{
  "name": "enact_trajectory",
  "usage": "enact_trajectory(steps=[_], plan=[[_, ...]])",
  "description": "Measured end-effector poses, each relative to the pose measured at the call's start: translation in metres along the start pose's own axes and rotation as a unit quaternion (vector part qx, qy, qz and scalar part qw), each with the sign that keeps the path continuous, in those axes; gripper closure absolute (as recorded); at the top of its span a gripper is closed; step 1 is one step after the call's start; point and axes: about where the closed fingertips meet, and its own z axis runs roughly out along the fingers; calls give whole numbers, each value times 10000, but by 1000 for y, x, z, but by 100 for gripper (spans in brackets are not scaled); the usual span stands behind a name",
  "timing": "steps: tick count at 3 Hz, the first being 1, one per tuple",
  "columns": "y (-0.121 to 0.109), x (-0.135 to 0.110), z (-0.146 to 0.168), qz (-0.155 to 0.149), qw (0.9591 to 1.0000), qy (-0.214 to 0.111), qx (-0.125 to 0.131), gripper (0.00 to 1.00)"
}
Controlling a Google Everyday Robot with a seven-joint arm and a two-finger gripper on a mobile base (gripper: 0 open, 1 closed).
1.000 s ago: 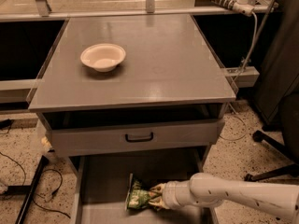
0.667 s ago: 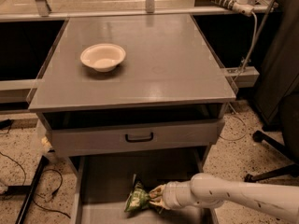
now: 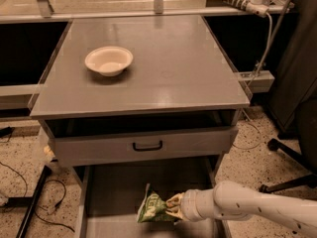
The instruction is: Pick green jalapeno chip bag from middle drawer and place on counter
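At five o'clock, the white arm's gripper (image 3: 174,208) is clamped on the small shiny green jalapeno chip bag (image 3: 151,208), within the wide shallow grey middle drawer (image 3: 111,192).

Lab: terrazzo floor (image 3: 17,157), power strip (image 3: 235,0); tool (image 3: 173,207) over the middle drawer (image 3: 114,192).

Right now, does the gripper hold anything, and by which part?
Yes. The gripper holds the chip bag by its right edge, over the open drawer.
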Motion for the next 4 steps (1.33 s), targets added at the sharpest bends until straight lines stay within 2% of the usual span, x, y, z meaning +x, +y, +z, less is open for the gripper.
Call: enact_trajectory(steps=[2, 4], plan=[[-19, -35, -96, -139, 9981, 332, 498, 100], [-49, -77, -206, -253, 9928, 584, 1014, 100]])
